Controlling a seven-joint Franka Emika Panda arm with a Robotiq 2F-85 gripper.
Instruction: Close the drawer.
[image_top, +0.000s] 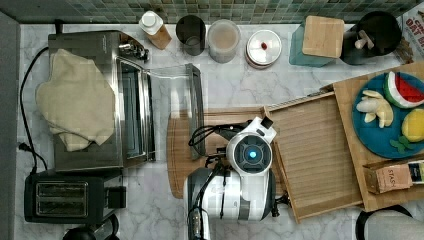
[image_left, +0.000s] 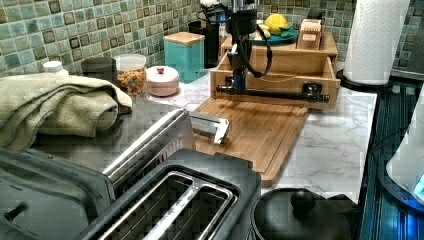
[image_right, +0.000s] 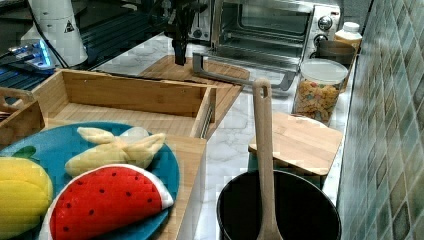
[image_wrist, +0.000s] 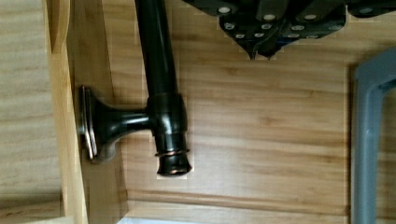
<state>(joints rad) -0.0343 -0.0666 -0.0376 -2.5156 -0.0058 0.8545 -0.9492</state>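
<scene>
The drawer (image_top: 317, 150) stands pulled well out of its wooden cabinet (image_top: 385, 197), open over a cutting board (image_left: 250, 127) on the marble counter (image_left: 325, 145). My gripper (image_wrist: 259, 49) hangs just outside the drawer front, beside its dark bar handle (image_wrist: 159, 84), above the board. My fingers look pinched together, holding nothing. I judge I am lining up to push; next I should press against the front and drive it straight into the cabinet.
</scene>
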